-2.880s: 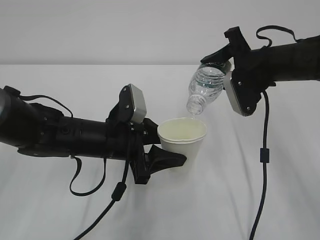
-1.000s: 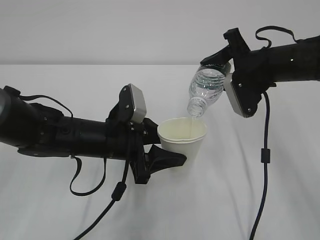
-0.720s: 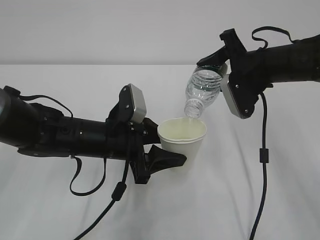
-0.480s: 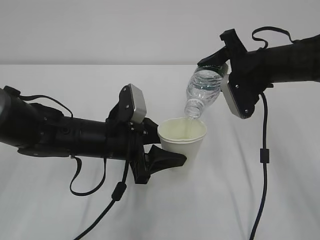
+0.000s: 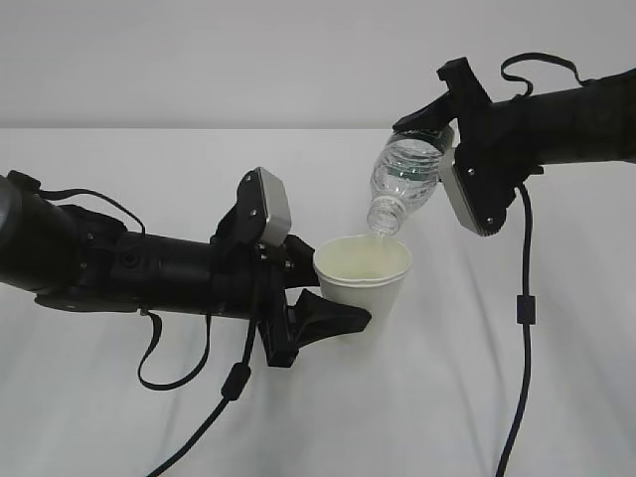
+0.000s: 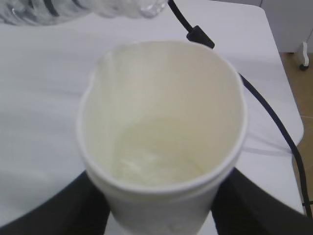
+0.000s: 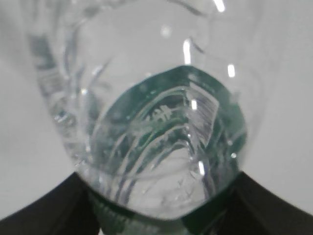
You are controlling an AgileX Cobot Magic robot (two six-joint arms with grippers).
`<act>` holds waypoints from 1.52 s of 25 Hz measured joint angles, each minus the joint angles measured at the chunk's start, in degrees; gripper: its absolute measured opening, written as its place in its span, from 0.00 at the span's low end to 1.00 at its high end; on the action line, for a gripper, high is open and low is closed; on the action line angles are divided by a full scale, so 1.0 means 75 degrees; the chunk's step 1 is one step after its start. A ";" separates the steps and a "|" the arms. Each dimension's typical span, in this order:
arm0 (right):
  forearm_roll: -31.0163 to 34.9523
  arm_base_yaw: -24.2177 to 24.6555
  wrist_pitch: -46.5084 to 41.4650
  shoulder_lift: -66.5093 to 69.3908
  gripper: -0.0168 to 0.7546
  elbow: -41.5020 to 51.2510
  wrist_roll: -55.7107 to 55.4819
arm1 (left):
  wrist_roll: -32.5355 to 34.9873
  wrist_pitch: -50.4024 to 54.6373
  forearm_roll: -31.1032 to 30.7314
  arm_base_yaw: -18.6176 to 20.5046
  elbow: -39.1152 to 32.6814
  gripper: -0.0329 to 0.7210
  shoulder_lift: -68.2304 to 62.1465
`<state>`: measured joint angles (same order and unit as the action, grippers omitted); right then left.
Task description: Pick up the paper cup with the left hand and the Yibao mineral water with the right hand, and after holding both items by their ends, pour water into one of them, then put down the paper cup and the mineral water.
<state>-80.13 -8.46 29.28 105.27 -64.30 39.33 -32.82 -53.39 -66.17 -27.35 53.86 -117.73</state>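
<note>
No lettering can be read anywhere: the green label band on the Yibao mineral water (image 5: 415,164) is blurred through the plastic, and the paper cup (image 5: 364,278) is plain white.

paper cup (image 5: 363,277): 1 | Yibao mineral water (image 5: 402,184): 1 | arms: 2 | table (image 5: 99,397): 1

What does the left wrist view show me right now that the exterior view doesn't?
Only the left wrist view looks down into the small white tapered paper cup from close up, showing a shallow pool of water at its bottom. Only the exterior view shows both black arms: the left hand gripping the cup's side, the right hand holding the clear ribbed plastic bottle tilted mouth-down over the rim. Both show the cup, the bottle's mouth end above it, a black cable and the white table.
</note>
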 joint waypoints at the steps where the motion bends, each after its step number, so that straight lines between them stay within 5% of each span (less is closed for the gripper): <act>1: 0.0000 0.0000 0.0000 0.0000 0.60 0.0000 0.0000 | 0.0000 0.0000 0.0000 0.0000 0.0000 0.60 0.0000; 38: 0.0000 0.0000 -0.0003 0.0000 0.60 0.0000 -0.0017 | 0.0000 -0.0017 0.0000 0.0000 0.0000 0.61 0.0000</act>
<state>-80.13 -8.46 29.26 105.27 -64.30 39.20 -32.82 -53.51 -66.17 -27.35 53.86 -117.73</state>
